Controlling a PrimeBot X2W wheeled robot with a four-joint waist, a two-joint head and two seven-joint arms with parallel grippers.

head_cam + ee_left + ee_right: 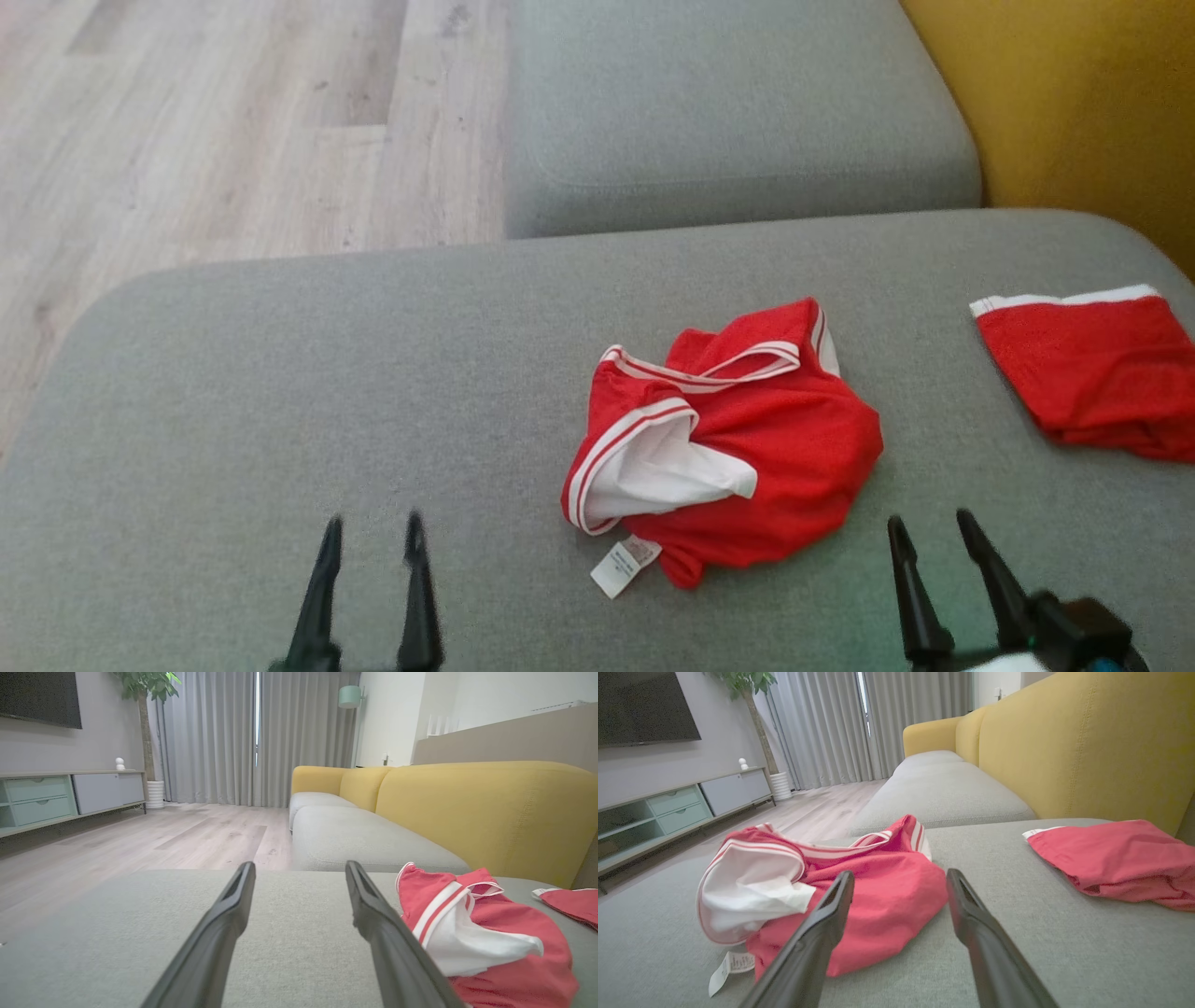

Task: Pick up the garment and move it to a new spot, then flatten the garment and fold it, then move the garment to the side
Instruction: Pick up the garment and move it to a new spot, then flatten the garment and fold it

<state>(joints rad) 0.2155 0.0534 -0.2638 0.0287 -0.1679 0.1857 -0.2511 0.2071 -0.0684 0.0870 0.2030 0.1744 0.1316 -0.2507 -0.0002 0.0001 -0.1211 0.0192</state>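
Where the garment (738, 439) lies crumpled on the grey seat (280, 392), we note red cloth, bunched, with red-and-white striped trim and a white lining turned outward on its left side. A white label (624, 565) sticks out from its near edge and lies flat on the seat. The garment sits right of centre in the head view, nearer the right gripper (930, 519) than the left gripper (372, 523); neither touches it.

Right gripper: fingers spread wide, nothing between them, tips just short of the garment's near right edge, grey fabric showing between. In its wrist view the garment lies ahead and to the left.

Left gripper: fingers spread wide, nothing held, above bare seat well left of the garment. We cannot tell whether the tips touch the seat.

A second red piece (1092, 369) with a white hem lies flat near the seat's right edge, apart from the garment. Beyond the seat: another grey cushion (728, 112), a yellow backrest (1074, 93) to the right, pale wood floor (233, 121) to the left. The wrist views add grey curtains (210, 737), a low cabinet (42, 798) and a potted plant (149, 686) at the far wall.
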